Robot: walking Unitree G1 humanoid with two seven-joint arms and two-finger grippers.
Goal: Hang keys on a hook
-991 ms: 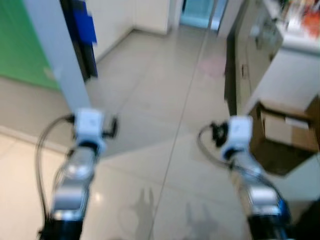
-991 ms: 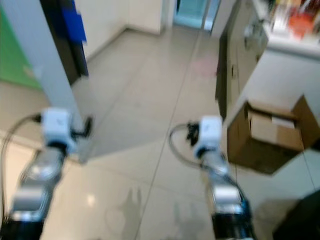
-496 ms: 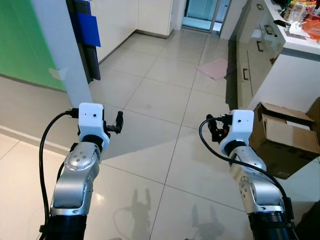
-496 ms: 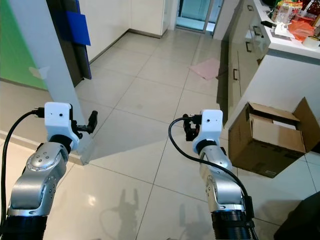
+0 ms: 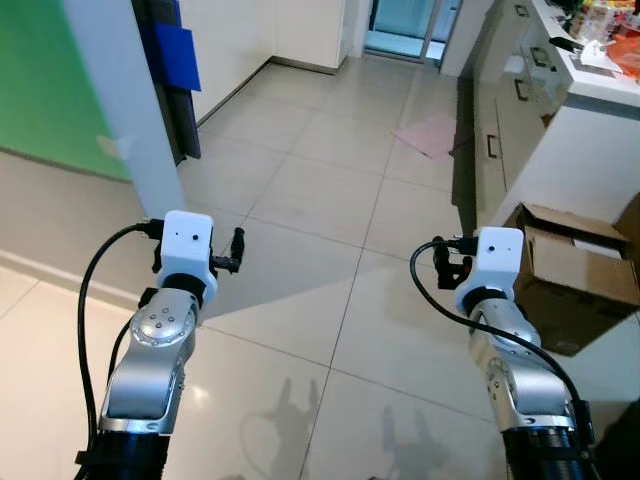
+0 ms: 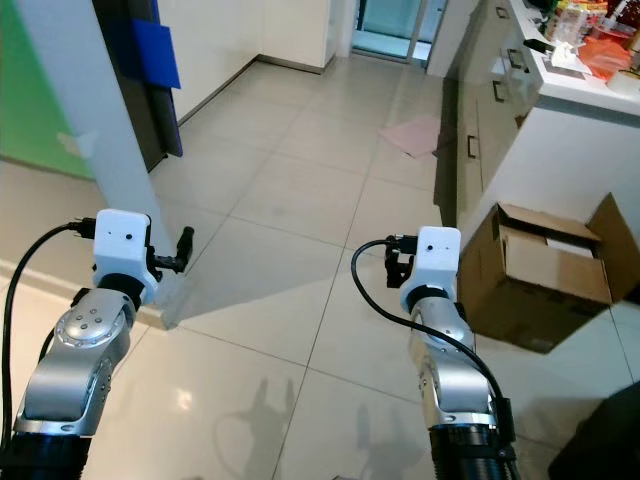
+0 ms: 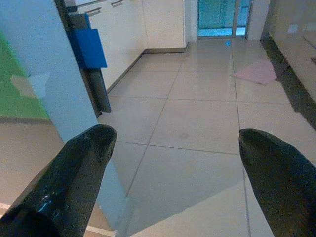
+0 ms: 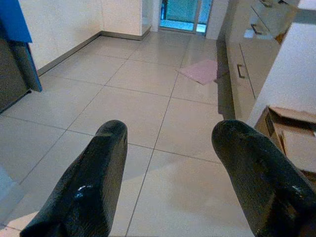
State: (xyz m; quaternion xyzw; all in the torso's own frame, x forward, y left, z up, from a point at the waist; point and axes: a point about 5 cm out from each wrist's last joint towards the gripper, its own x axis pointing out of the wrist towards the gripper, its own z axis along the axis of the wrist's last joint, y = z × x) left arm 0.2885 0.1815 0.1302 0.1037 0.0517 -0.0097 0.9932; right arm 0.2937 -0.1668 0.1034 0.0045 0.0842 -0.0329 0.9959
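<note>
Since half a second ago my head has shifted a touch, and my right arm has slid a bit to the right and lower in the eye views; the blur from a second back is gone.

Going left to right: a green wall panel [image 5: 45, 85], then a pale pillar [image 5: 120, 110] with a blue plate [image 5: 178, 55] on the dark strip behind it. My left gripper [image 7: 173, 163] is held out over the tiled floor [image 5: 330, 200], jaws spread wide with nothing between them. My right gripper [image 8: 168, 173] is the same, jaws wide apart and empty. Further right is a pink mat [image 5: 432, 135] on the floor, a run of cabinets [image 5: 505, 110] under a white worktop [image 5: 600, 85], and an open cardboard box [image 5: 575, 280] just beside my right arm.

No keys or hook spotted anywhere from here, so I guess I'm hunting for both.

On handling, my bet is keys are light, hard and slippery metal, and they flop around on the ring. I'd pinch the ring or the flat of one key so the loop hangs free for the hook. Probably not fragile, just easy to drop.
</note>
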